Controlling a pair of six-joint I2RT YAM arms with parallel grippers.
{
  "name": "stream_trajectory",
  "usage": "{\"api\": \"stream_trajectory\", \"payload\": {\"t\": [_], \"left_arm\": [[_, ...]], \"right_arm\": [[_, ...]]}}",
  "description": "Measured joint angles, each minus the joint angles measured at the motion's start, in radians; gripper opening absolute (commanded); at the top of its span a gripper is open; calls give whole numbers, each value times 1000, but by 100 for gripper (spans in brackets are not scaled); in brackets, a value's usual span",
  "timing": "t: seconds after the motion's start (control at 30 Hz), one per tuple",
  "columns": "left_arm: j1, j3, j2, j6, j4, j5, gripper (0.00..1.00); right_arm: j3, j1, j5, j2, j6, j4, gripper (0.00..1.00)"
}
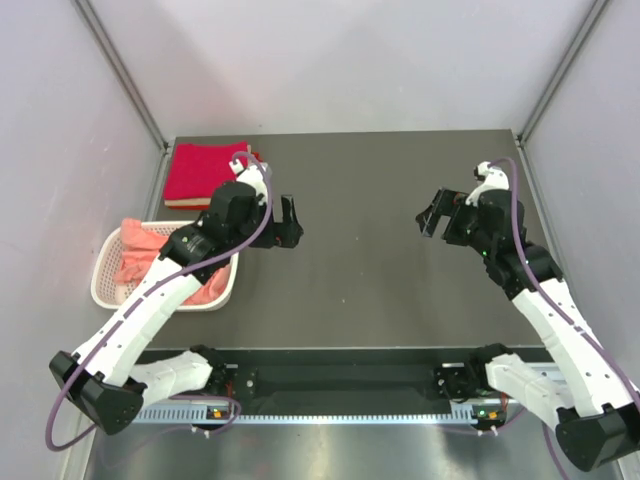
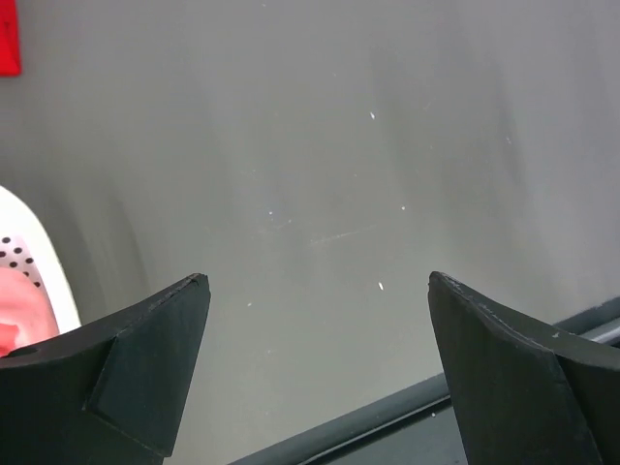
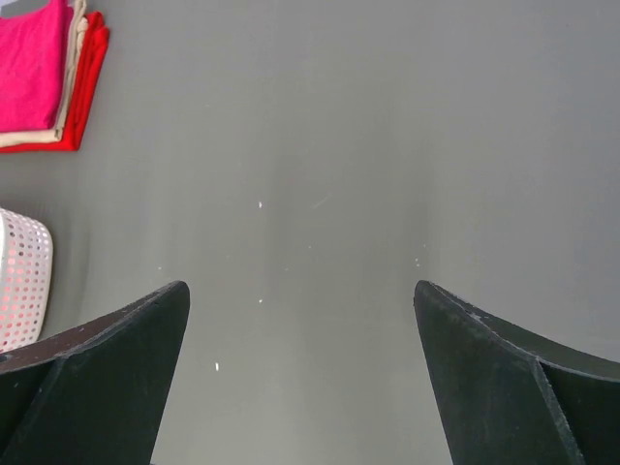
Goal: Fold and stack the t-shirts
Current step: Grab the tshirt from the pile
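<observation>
Left gripper (image 2: pixel 320 281): its two dark fingers (image 2: pixel 126 368) fill the lower corners of the left wrist view; jaws spread wide, nothing between them, only bare grey counter (image 2: pixel 368 145) showing in the gap.
Right gripper (image 3: pixel 300 286): same condition; fingers (image 3: pixel 504 378) far apart, nothing held, bare counter between them.
Top view: left gripper (image 1: pixel 285 222) sits over the counter (image 1: pixel 360 280) left of centre; right gripper (image 1: pixel 432 215) is right of centre; the two are well apart, with open counter between them.
Folded stack (image 1: pixel 205 172) of t-shirts at the far left corner of the counter; the right wrist view shows a crimson top layer (image 3: pixel 34 68), a pale layer and a red layer under it, edges roughly squared.
White perforated basket (image 1: pixel 100 280) at the left edge, nearer than the stack and apart from it; salmon-pink t-shirt (image 1: pixel 135 258) lies crumpled inside, unfolded; the left arm crosses above the basket and hides part of it.
Left wrist view catches the basket rim (image 2: pixel 53 266) and a patch of pink cloth (image 2: pixel 19 310) at its left edge.
</observation>
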Motion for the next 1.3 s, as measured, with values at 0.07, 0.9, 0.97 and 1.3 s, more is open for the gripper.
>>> {"api": "stream_trajectory", "payload": {"t": [0.07,0.9,0.97,1.3], "left_arm": [[0,1,0,-8,0,-18,99],[790,-172,274,-624,-149,-200,93],[791,-192,317,-668,-146,-205,90],[796,-239,490,-708,-66,-169,0]], "right_arm": [[0,0,0,-6,0,0,100],[-75,0,-23,-125,10,-14,100],[-75,0,-28,-138,10,-16,100],[-75,0,-53,-156,10,-29,100]]}}
